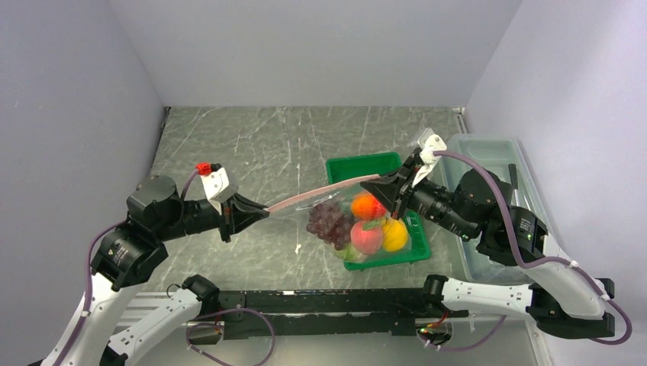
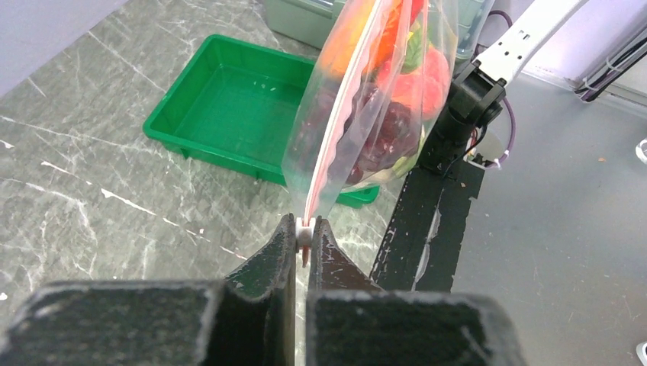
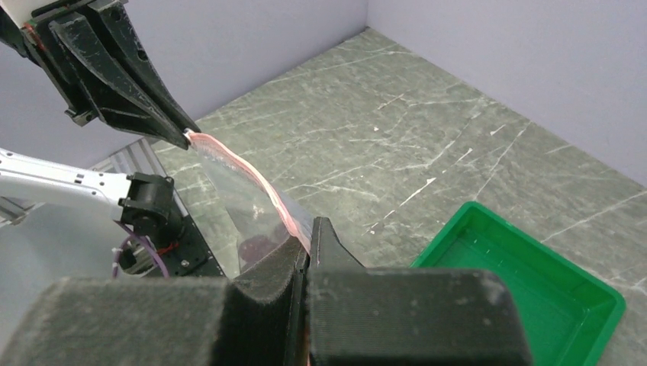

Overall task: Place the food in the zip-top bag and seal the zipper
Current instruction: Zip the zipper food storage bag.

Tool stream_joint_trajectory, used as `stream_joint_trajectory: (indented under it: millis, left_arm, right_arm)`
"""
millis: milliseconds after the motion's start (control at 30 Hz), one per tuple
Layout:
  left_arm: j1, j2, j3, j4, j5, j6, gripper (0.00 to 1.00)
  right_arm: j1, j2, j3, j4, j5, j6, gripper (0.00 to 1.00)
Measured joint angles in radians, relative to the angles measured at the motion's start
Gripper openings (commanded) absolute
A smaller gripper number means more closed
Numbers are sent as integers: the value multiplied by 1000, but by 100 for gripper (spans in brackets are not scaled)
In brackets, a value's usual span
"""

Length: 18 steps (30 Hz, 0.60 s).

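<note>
Top view first: the food is all inside the zip-top bag [image 1: 358,232]. I can pick out the grape bunch [image 1: 328,221], the lemon [image 1: 395,235] and a red-orange fruit [image 1: 367,206]. The bag hangs over the green tray [image 1: 362,160]. The zipper [image 1: 317,193] is stretched into a line between the two arms. The left gripper [image 1: 263,211] is pinched on its 9 o'clock end and the right gripper [image 1: 368,184] is clamped at the 3 o'clock end. Both forearms are raised and nearly horizontal, pointing at each other, with the right tip a touch toward 12.

Left wrist view: the jaws are squeezed on the strip's very end, and the loaded bag sags away toward 1 o'clock. I can't tell whether the two tracks are actually mated.

Right wrist view: the fingers are closed over the pink strip, which runs up toward 10 o'clock to the other pincer, slightly bowed.

So I'd guess it's the sealing step. My advice would be to anchor one end hard and keep the strip taut and level. Then run the other pinch along it with steady pressure, slowly, since the fruit's weight could tug it out or pop it open.
</note>
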<state>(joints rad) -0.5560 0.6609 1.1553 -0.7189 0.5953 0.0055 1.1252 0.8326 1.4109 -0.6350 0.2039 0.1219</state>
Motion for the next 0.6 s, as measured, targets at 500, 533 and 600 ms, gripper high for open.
stream_joint_trajectory:
  millis: [500,533,600]
  left_arm:
    - [1,47,110,-50,-13,-6,87]
    - [1,57,129,-48,-13,-5,89]
    - [1,74,158,-43,-14,0,98]
  right_arm:
    - [-8,117,91,-28,-90,-31,0]
    - [-9,128,96,-35,-108,-35,0]
    - [-9,153,108,-54,-146,-43,0]
